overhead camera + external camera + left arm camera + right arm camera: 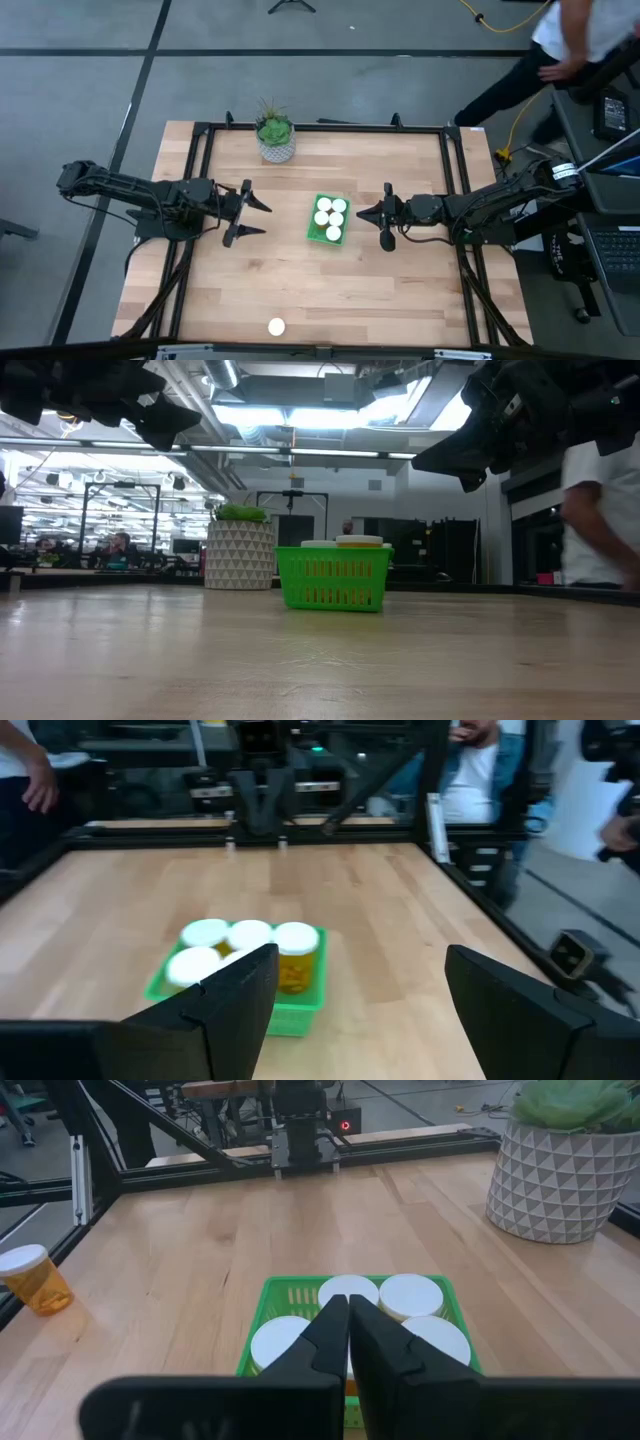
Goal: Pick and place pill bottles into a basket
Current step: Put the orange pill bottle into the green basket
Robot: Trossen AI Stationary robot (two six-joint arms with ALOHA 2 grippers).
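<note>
Basket, green, low-sided, was recorded near the middle of the table, loaded with pill bottles standing upright, white caps up, packed touching so they fit. One stray bottle was noted close to the table's front edge, well apart from the basket and judged not yet collected. Left gripper was held above the table beside the basket, fingers apart and empty. Right gripper was held opposite, fingers pressed together on nothing. Potted plant was listed near the back edge.
</note>
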